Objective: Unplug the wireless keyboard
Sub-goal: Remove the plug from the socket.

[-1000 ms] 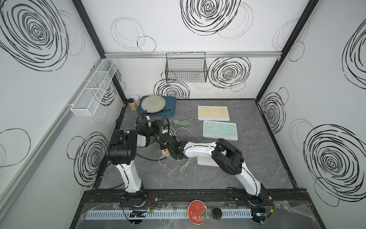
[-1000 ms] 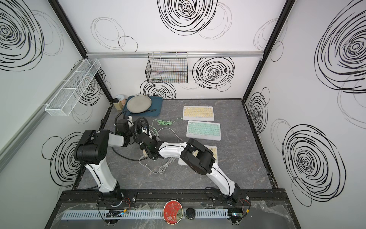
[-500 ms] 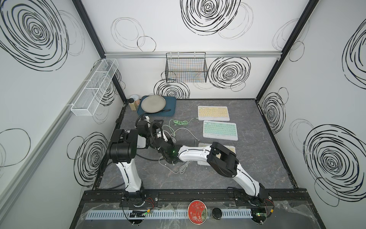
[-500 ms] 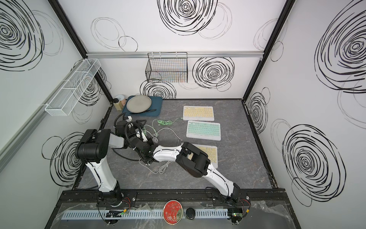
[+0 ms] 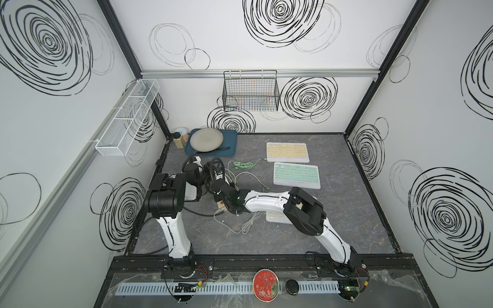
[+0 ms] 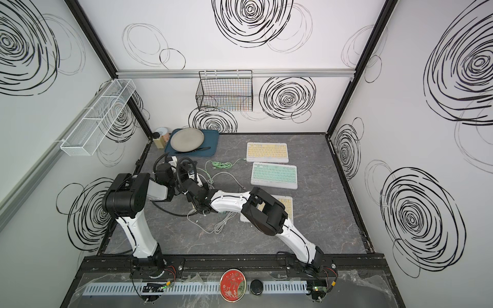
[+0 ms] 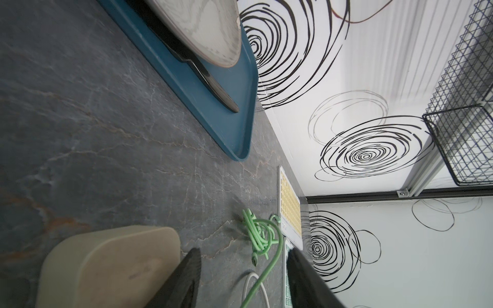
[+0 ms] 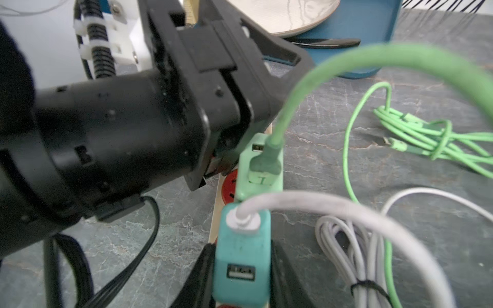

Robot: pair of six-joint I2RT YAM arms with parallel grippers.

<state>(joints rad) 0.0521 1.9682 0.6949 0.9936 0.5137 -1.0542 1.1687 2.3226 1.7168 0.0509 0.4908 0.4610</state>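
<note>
In the right wrist view my right gripper (image 8: 241,249) is shut on a teal adapter (image 8: 241,264) that sits in a beige power strip (image 8: 214,221). A white cable (image 8: 333,210) leaves the adapter's top. Beside it a light green adapter (image 8: 260,165) carries a green cable (image 8: 346,61). My left gripper (image 7: 244,252) is open above the floor, next to the strip's rounded end (image 7: 106,264). In a top view a yellow keyboard (image 5: 276,217) lies partly under the right arm. I cannot tell which keyboard the white cable reaches.
A green keyboard (image 5: 296,176) and another yellow keyboard (image 5: 288,152) lie at the back right. A blue tray (image 5: 232,144) with a plate (image 5: 206,138) stands at the back left. Loose green cable coils (image 5: 241,165) and white cable loops (image 5: 248,225) lie around the strip.
Half a second ago the right arm reached further to the left. It has drawn back to about where it was a second ago. The left arm has barely moved.
</note>
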